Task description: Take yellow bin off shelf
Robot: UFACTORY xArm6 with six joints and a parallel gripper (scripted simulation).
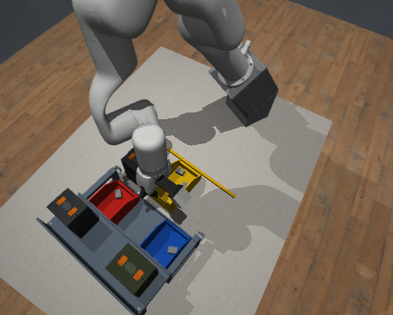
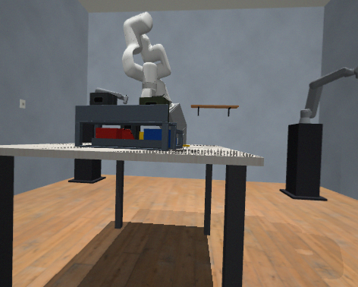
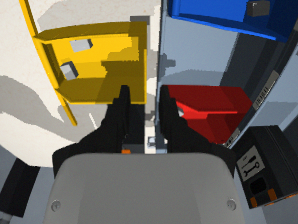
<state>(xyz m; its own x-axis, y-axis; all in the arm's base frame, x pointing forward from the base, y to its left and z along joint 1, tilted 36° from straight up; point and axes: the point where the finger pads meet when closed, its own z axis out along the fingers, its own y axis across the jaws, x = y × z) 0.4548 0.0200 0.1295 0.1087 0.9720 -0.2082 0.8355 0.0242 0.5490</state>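
Beside the shelf (image 1: 111, 233) (image 2: 120, 114) (image 3: 200, 45), on its far right side in the top view, the yellow open bin (image 1: 191, 175) (image 2: 141, 135) (image 3: 95, 60) is out on the pale table top (image 1: 245, 167) (image 2: 234, 160) (image 3: 15, 65), a narrow strip away from the shelf's edge. It looks upright and level, though the arm covers some of it from above, so I can't swear its base is fully flat. Two small grey blocks (image 3: 80, 46) (image 3: 68, 71) sit inside, and a thin yellow bar (image 1: 203, 172) (image 2: 186, 145) (image 3: 70, 112) runs across its front; whether they touch, I can't tell.

Down comes the view to the gripper (image 1: 148, 193) (image 3: 143, 87): fingers part-way open, a modest gap, nothing in their hold, right by the bin's shelf-side end!

Over on the shelf, the red open bin (image 1: 116, 202) (image 2: 111, 134) (image 3: 210, 97) is to the left, the blue open bin (image 1: 166, 243) (image 2: 156, 134) (image 3: 220, 15) to the right and nearer, a gap between them. Above, it's a black toolbox (image 1: 72, 212) (image 2: 103, 99) (image 3: 267, 165) at left, an olive case (image 1: 132, 268) (image 2: 153, 100) near right
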